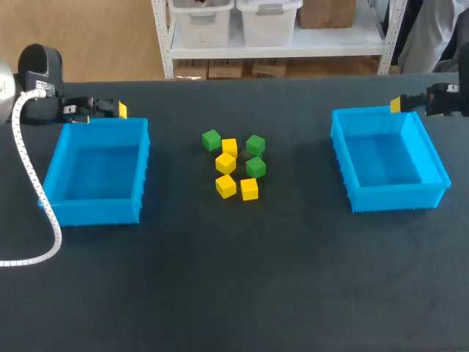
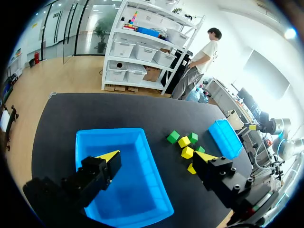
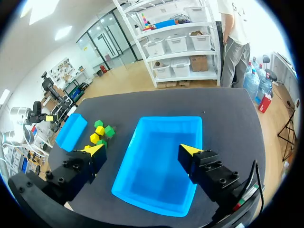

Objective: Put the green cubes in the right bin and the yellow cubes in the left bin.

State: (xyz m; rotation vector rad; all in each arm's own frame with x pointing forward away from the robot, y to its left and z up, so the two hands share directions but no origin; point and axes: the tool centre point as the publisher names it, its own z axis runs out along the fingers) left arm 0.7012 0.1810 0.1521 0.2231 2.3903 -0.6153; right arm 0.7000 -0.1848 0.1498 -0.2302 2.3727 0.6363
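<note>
Left claw point(image 2: 156, 156) spread, left bin point(image 1: 95, 213) back rim | right claw point(image 3: 142, 149) spread, right bin point(image 1: 396, 199) back corner

You have three green cubes point(image 1: 211, 139) and four yellow cubes point(image 1: 226, 163) sitting in one loose cluster, some touching. They lie between your left bin point(image 1: 95, 211) and your right bin point(image 1: 399, 196), both blue and open-topped, well apart from each.

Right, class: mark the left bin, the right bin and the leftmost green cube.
left bin point(image 1: 95, 211), head view, front wall.
right bin point(image 1: 399, 198), head view, front wall.
leftmost green cube point(image 1: 211, 139), head view, top face.
</note>
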